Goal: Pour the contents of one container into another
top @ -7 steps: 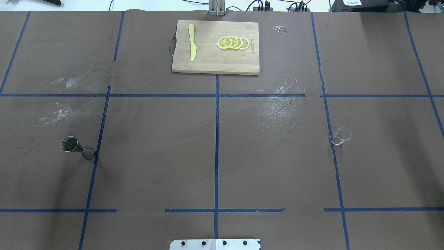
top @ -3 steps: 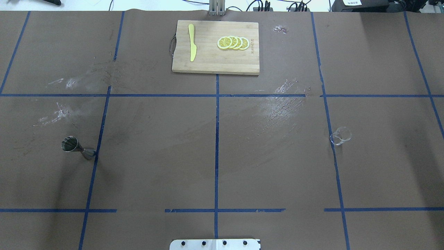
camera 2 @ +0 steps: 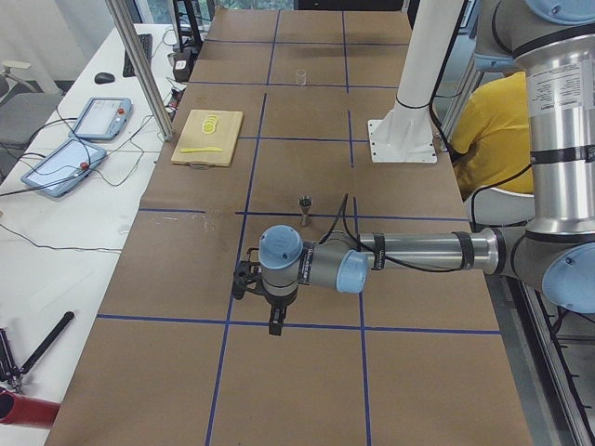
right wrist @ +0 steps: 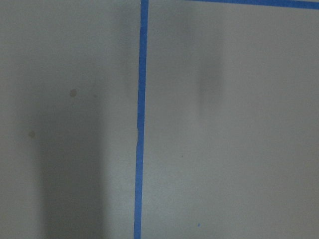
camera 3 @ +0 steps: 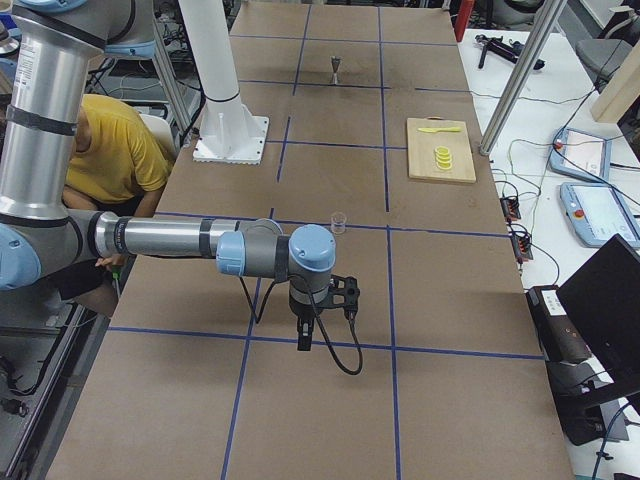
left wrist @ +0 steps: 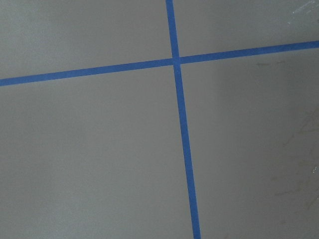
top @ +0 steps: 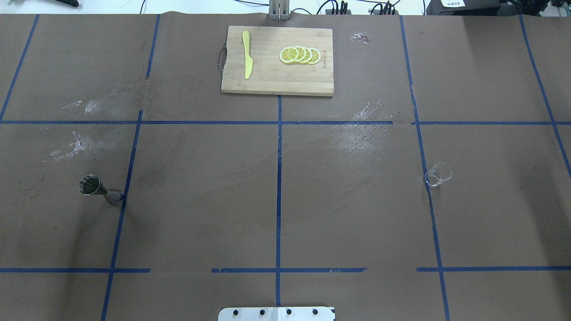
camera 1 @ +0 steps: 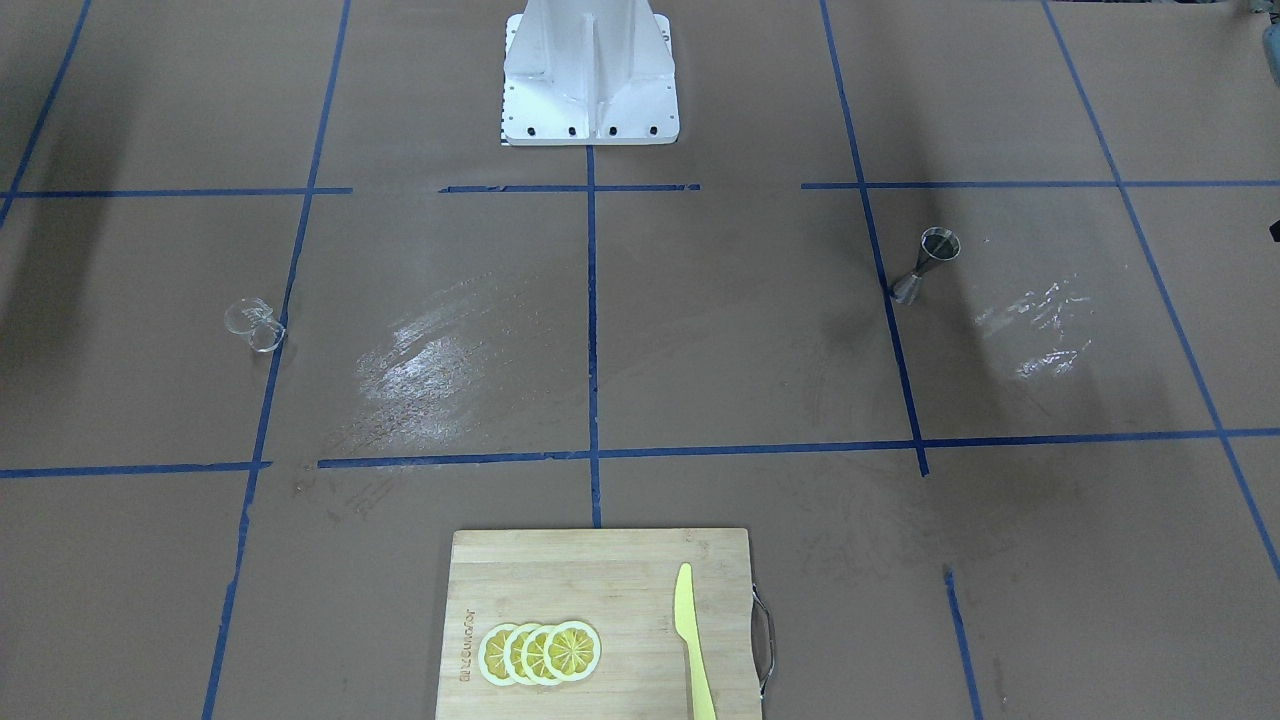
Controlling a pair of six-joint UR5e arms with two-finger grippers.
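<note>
Standing upright on the left half of the tabletop (top: 200,200), the metal jigger (top: 100,191) has one cone down and its open cone up, just beside a blue tape line (top: 120,209). The clear cup (top: 438,174) sits far across on the right half, its base at another tape line, well apart from the jigger. Whether either vessel holds anything cannot be told.

At the far edge, near the middle, lies a wooden cutting board (top: 276,82). A yellow knife (top: 246,55) lies on its left part and a row of overlapping lemon slices (top: 299,55) on its right part. Pale smears mark the brown surface between the board and the cup, and also beyond the jigger.

The left gripper (camera 2: 276,321) shows only in the left side view. It points straight down above a crossing of tape lines, out toward the left end of the tabletop, apart from the jigger. Whether its jaws are apart or together cannot be told. The right gripper (camera 3: 304,338) shows only in the right side view, pointing down toward the right end, apart from the cup; the state of its jaws cannot be told either. Both wrist cameras show only bare brown surface and blue tape.
</note>
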